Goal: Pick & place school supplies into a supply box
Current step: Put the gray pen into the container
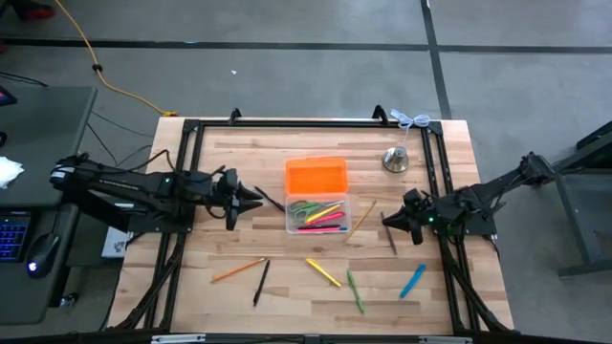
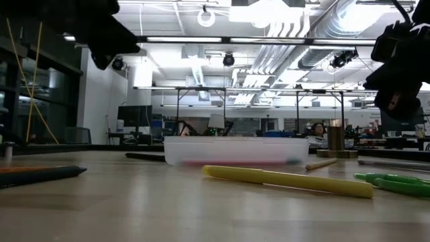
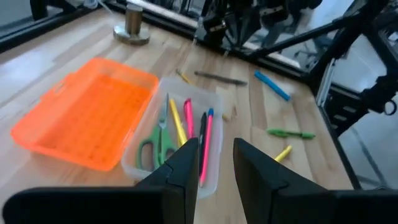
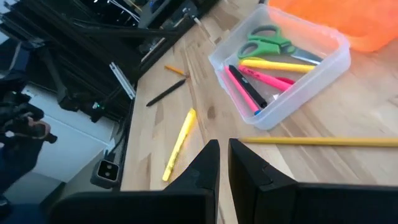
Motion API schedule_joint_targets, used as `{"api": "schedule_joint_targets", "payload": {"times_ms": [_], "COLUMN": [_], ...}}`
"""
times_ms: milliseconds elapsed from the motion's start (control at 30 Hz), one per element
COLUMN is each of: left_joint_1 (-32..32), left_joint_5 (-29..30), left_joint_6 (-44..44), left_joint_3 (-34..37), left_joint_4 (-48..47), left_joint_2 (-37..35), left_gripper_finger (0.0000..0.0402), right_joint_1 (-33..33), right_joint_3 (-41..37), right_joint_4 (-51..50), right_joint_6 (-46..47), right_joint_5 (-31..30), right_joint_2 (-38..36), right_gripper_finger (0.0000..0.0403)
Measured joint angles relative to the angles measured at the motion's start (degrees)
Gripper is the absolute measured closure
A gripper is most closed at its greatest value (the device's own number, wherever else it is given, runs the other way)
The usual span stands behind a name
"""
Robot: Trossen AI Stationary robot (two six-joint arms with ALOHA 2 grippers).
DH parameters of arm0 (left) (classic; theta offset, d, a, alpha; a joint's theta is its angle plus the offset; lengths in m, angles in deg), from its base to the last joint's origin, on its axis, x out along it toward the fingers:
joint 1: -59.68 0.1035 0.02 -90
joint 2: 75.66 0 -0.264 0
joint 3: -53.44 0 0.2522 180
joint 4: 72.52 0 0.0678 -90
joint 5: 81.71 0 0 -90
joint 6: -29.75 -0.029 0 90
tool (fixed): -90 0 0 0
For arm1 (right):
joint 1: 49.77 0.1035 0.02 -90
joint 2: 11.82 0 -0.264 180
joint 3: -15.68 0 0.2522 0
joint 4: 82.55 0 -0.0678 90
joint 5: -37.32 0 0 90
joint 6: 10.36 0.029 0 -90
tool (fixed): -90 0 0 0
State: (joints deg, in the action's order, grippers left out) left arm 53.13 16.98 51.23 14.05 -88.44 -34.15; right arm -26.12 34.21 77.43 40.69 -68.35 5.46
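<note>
The supply box (image 1: 290,218), clear with its orange lid (image 1: 316,177) lying open toward the far edge, stands mid-table. In it lie green-handled scissors (image 3: 152,146) and yellow, pink and black pens (image 4: 261,78). More school supplies lie on the wood: an orange pencil (image 1: 237,270), a black pen (image 1: 261,282), a yellow marker (image 1: 323,272), a green marker (image 1: 355,290), a blue marker (image 1: 412,280) and a yellow pencil (image 1: 361,218). My left gripper (image 1: 251,196) hovers left of the box, open and holding nothing (image 3: 216,144). My right gripper (image 1: 387,218) hovers right of it, shut and holding nothing (image 4: 224,144).
A silver bell (image 1: 396,160) stands at the far right. A dark pen (image 1: 391,239) lies near my right gripper and another (image 1: 271,201) beside the box's left end. Black frame rails (image 1: 191,172) run along the table's left, right and far sides.
</note>
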Motion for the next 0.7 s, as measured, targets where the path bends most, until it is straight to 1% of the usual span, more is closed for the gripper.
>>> {"api": "schedule_joint_targets", "payload": {"times_ms": [100, 200, 367, 467, 600, 700], "left_joint_1": [-0.4, -2.1, -6.4, -9.1, -12.8, -15.1], "left_joint_5": [0.0, 1.2, 5.7, 8.5, 12.2, 14.4], "left_joint_6": [0.4, 0.5, 1.5, 1.6, 1.5, 1.6], "left_joint_3": [2.7, 5.5, 9.4, 11.1, 13.0, 14.1], "left_joint_4": [0.2, 2.4, 5.2, 7.3, 9.2, 9.6], "left_joint_2": [-3.1, -5.5, -8.2, -9.3, -10.0, -10.3], "left_gripper_finger": [0.0273, 0.0273, 0.0273, 0.0273, 0.0273, 0.0273], "right_joint_1": [0.0, 0.0, 0.0, 0.0, 0.0, 0.0], "right_joint_3": [0.1, 2.6, 11.0, 16.1, 22.1, 25.7], "right_joint_4": [-0.2, -4.2, -16.9, -25.0, -32.6, -35.8], "right_joint_6": [1.2, 1.7, 2.0, 4.4, 8.0, 11.2], "right_joint_5": [0.0, 0.0, 0.6, 1.8, 4.6, 5.2], "right_joint_2": [0.9, 2.4, 6.3, 9.3, 13.9, 17.9], "right_gripper_finger": [0.0391, 0.0391, 0.0391, 0.0391, 0.0391, 0.0391]}}
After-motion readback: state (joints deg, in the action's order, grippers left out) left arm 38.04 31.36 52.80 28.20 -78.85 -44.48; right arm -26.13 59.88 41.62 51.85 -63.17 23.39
